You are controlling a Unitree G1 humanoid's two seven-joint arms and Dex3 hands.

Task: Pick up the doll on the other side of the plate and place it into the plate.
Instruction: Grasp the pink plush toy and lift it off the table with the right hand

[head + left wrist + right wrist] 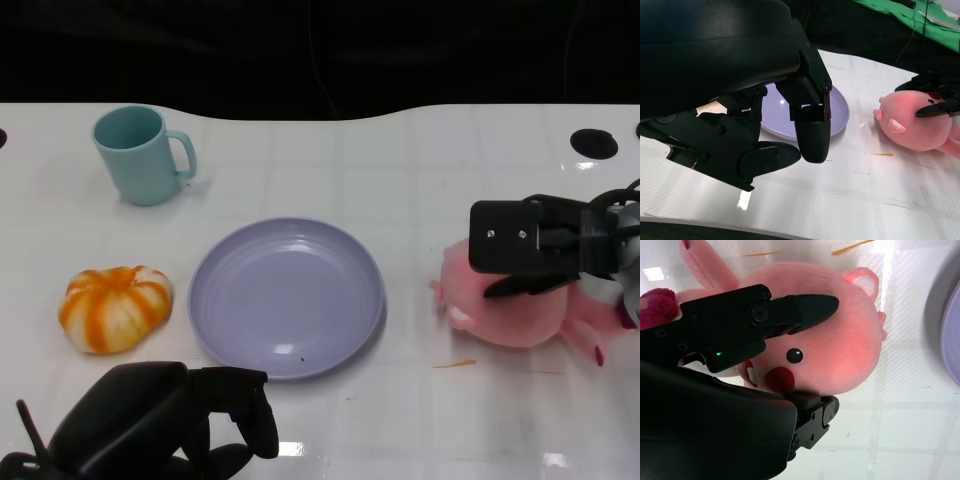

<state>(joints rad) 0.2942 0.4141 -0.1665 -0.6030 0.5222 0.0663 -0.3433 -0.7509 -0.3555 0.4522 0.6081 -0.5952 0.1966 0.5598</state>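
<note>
Doll (510,305) lying on surface (420,420) right of plate (287,296), not yet lifted. Right hand (540,245) fingers set around doll's head, apparently closing to grip; firm clamp cannot be confirmed. Left hand (160,415) idle near plate, fingers curled, holding nothing.
</note>
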